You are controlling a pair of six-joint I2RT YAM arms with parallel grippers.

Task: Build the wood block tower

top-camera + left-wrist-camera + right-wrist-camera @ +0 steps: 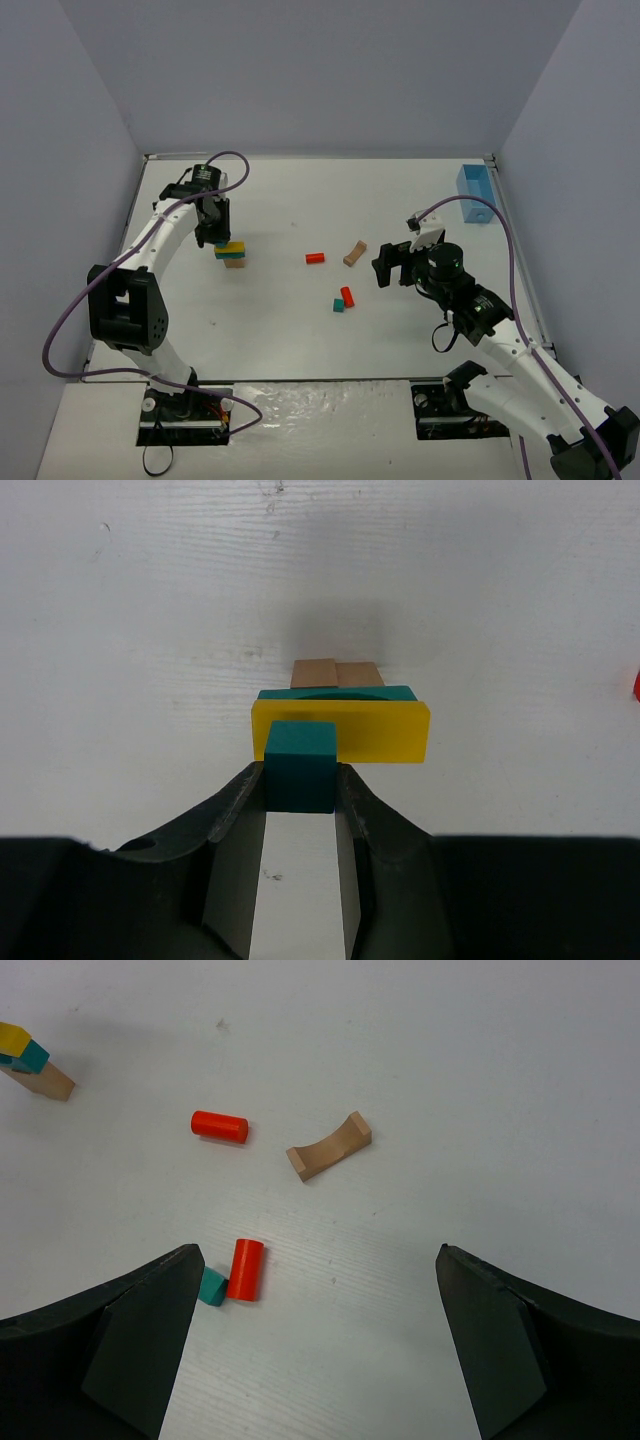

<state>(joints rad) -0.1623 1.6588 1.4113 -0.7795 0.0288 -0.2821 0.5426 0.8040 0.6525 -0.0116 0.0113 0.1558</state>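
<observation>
The wood block tower (pixel 234 256) stands at the left of the table: a tan base (pixel 335 672), a teal piece (pixel 390 693) and a yellow slab (pixel 380 732) on top. My left gripper (pixel 214 236) (pixel 300 777) is shut on a small teal cube (pixel 300 760), held at the left part of the yellow slab; I cannot tell whether they touch. My right gripper (pixel 393 266) (pixel 315 1260) hangs open and empty over the table's middle. Below it lie two red cylinders (pixel 219 1125) (pixel 245 1269), a small teal block (pixel 211 1287) and a tan arch (pixel 330 1147).
A light-blue bin (pixel 474 193) stands at the far right edge. The loose pieces lie in mid-table: one red cylinder (pixel 315 258), the tan arch (pixel 354 253), the other red cylinder (pixel 347 296) beside the teal block (pixel 339 306). Walls enclose the table on three sides.
</observation>
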